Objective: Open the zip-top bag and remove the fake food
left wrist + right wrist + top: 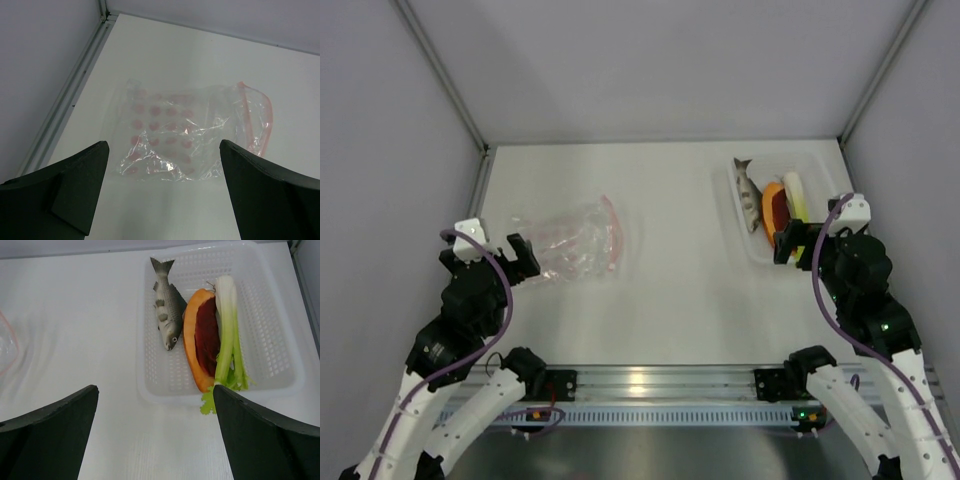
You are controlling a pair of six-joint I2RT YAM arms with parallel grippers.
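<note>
The zip-top bag [570, 240] lies crumpled on the left of the table, clear with pink dots and a pink-red zip strip [268, 117] on its right edge. I see no food inside it. My left gripper [488, 262] hovers just near-left of the bag [180, 132], open and holding nothing [164, 145]. The fake food lies in a white perforated tray [165, 395] at the far right: a silver-grey fish [167, 310], an orange and dark red slice [205, 337] and a white-green stalk [227, 325]. My right gripper [155, 387] stands open and holding nothing just in front of the tray [820, 165].
Grey walls close the table on the left, back and right. A metal rail runs along the left edge [70, 95]. The arm bases sit on an aluminium bar [660, 385] at the near edge. White table surface separates bag and tray.
</note>
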